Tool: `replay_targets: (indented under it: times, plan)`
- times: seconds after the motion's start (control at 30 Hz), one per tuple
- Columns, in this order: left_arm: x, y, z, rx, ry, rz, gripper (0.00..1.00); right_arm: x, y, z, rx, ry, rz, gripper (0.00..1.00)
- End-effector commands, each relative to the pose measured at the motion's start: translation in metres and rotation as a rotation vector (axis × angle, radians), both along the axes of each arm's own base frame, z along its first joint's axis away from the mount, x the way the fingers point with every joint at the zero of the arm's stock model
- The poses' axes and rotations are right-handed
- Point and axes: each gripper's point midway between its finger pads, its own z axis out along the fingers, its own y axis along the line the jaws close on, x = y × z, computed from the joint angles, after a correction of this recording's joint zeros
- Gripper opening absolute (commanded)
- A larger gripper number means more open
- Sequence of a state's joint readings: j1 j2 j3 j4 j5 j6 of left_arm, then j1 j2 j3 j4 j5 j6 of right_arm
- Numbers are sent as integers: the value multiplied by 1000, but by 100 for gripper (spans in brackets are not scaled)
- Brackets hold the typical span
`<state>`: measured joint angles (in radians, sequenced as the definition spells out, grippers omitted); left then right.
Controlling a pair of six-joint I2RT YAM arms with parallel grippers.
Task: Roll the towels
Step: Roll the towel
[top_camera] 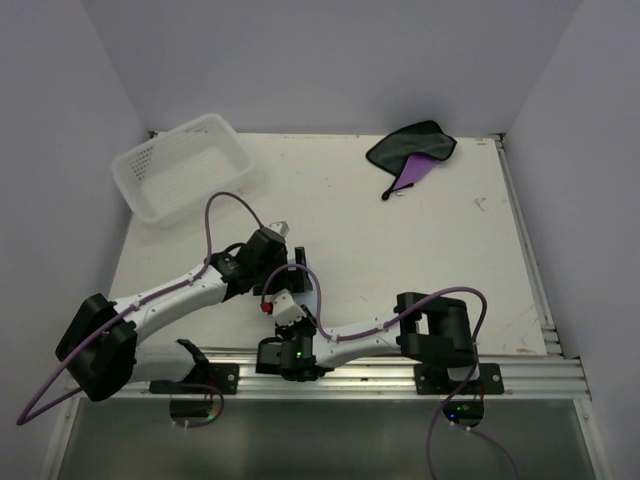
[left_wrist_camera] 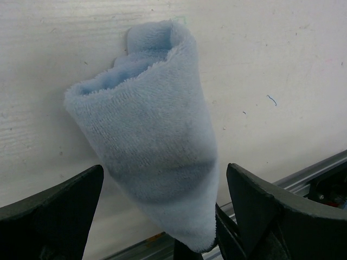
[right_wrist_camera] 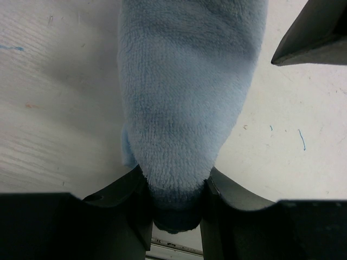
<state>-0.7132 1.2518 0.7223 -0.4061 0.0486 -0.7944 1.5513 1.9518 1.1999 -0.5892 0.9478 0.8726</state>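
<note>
You are working on a white table point(top_camera: 400, 250), scuffed and speckled. Plain pale walls point(top_camera: 330, 60) close it in on three sides, and an aluminium rail point(top_camera: 380, 370) runs along its near edge at 6 o'clock.

In the top view a white lattice basket point(top_camera: 185, 165) sits at 10 o'clock. The purple towel point(top_camera: 412, 152) lies crumpled at 1 o'clock with its dark face up, well apart from both arms. Both arms reach in to one spot near 6 o'clock, and from above they cover nearly all of the light blue towel point(left_wrist_camera: 152, 151) there.

The wrist views show what the top view hides. In the left wrist view the blue cloth is a loose cone-shaped roll lying on the table, open at its far end. The left gripper point(left_wrist_camera: 165, 168) has its jaws spread wide, one on each side of the roll. In the right wrist view the right gripper point(right_wrist_camera: 173, 189) is clamped on the narrow near end of that roll, its fingers point(right_wrist_camera: 138, 200) pressing into the pile. The wrist views also show small blue pen marks point(right_wrist_camera: 301, 138) on the tabletop, too fine to see from above.
</note>
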Motion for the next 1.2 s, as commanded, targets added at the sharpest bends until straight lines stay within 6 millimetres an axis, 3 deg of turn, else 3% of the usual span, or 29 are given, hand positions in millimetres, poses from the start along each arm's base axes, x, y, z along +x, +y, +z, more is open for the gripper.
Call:
replay_targets:
  times: [0.0,0.3,0.67,1.17]
  plan:
    - [11,-13,10,-33,-42,-2,99,-11,16,-16,46,68,8,36]
    - [6,-18,0,-20,-33,-8,98,-11,21,-15,32,64,12,36]
    - [-11,-6,-39,86,42,-37,90,-9,21,-11,30,55,2,37]
    - [-6,4,-70,198,33,-44,81,-8,25,-10,23,49,-15,39]
